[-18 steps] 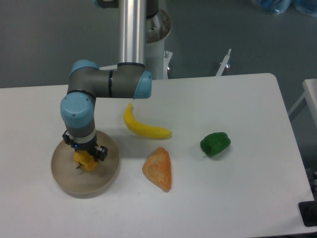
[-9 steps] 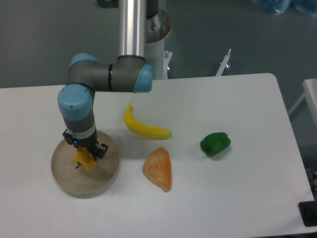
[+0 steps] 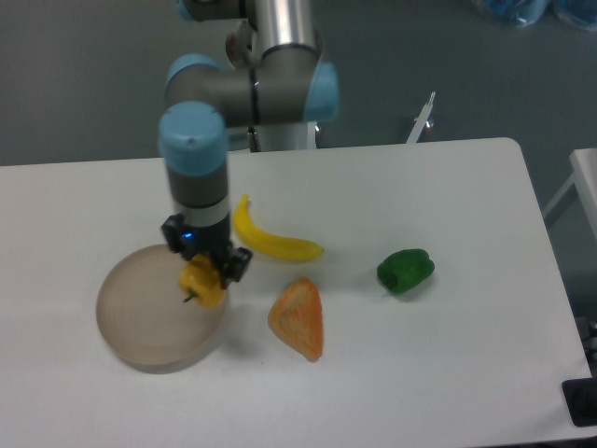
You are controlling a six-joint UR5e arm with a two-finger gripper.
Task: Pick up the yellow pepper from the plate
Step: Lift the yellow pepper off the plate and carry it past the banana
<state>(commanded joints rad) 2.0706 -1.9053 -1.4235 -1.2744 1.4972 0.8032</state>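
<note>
Claw (image 3: 207, 276) grips yellow pepper (image 3: 202, 284) — above plate (image 3: 140, 327) rim.

No text, labels, brands, nos. or signs can be read anywhere (arm, table top and items incl.); nothing legible is shown on any surface at this res.
</note>
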